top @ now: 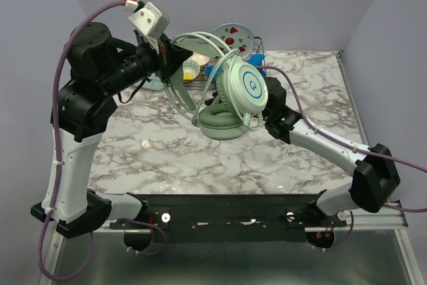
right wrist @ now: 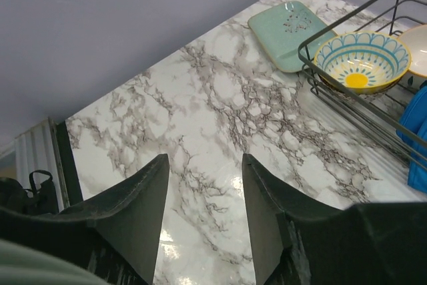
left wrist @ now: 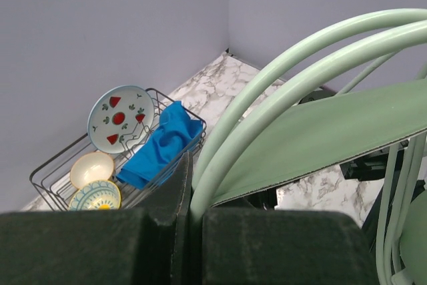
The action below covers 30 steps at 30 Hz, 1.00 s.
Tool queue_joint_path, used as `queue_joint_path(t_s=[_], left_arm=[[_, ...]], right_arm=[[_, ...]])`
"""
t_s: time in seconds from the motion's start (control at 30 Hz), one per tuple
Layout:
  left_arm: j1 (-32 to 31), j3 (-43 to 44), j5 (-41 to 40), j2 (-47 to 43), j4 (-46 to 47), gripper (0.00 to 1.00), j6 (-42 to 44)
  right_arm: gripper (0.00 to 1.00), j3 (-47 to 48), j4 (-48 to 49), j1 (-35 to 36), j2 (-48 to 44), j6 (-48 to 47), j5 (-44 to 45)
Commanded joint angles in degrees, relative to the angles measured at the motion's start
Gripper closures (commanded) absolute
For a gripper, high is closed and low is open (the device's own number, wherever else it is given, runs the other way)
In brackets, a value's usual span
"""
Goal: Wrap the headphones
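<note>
- Gripping the headphones (top: 243,88) by their slim arched headband, my left end effector (top: 168,55) is clenched on them and raised above the far-left part of the counter (top: 200,155).
- In my left wrist view, the twin pale green bands of the headphones (left wrist: 313,131) come out from between the closed fingers of that end effector (left wrist: 190,231) and arch away to the right.
- The two round padded cups hang in the air over the middle of the counter, one stacked above the other, with the upper cup's flat outer face towards the overhead camera.
- My right end effector (right wrist: 203,165) is released: its fingers stand apart with only marble showing between them. The arm reaches in from the near right, up to the right side of the cups.
- At the far edge a wire rack (left wrist: 40,178) holds a strawberry plate (left wrist: 120,118), a blue cloth (left wrist: 160,145) and a yellow-centred bowl (right wrist: 360,61).
- A mint tray (right wrist: 287,25) lies flat just left of the rack.
</note>
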Motion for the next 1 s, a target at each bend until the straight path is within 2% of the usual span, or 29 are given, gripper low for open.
queue_joint_path(t_s=[0.0, 0.37, 0.43, 0.47, 0.63, 0.97], left_arm=[[0.02, 1.75, -1.67, -0.71, 2.79, 1.0, -4.43], [0.02, 0.96, -5.88, -0.36, 3.5, 1.0, -3.38], [0.1, 0.7, -6.67, -0.28, 3.67, 1.0, -2.94], [0.02, 0.17, -7.29, -0.28, 3.94, 1.0, -2.76], [0.1, -1.41, -9.22, -0.19, 4.55, 1.0, -1.45], [0.02, -0.89, -9.67, -0.1, 4.55, 1.0, -1.27]], right_arm=[[0.43, -2.25, 3.01, 0.36, 0.27, 0.88, 2.04], [0.34, -8.93, 2.49, 0.98, -4.64, -0.34, 5.38], [0.12, -9.46, 1.7, 1.24, -5.87, -0.69, 5.99], [0.04, -9.72, 0.82, 1.24, -6.14, -1.39, 6.08], [0.0, -10.08, -2.08, 1.94, -8.51, -3.94, 8.98], [0.0, -10.7, -6.57, 4.58, -10.98, -10.62, 16.71]])
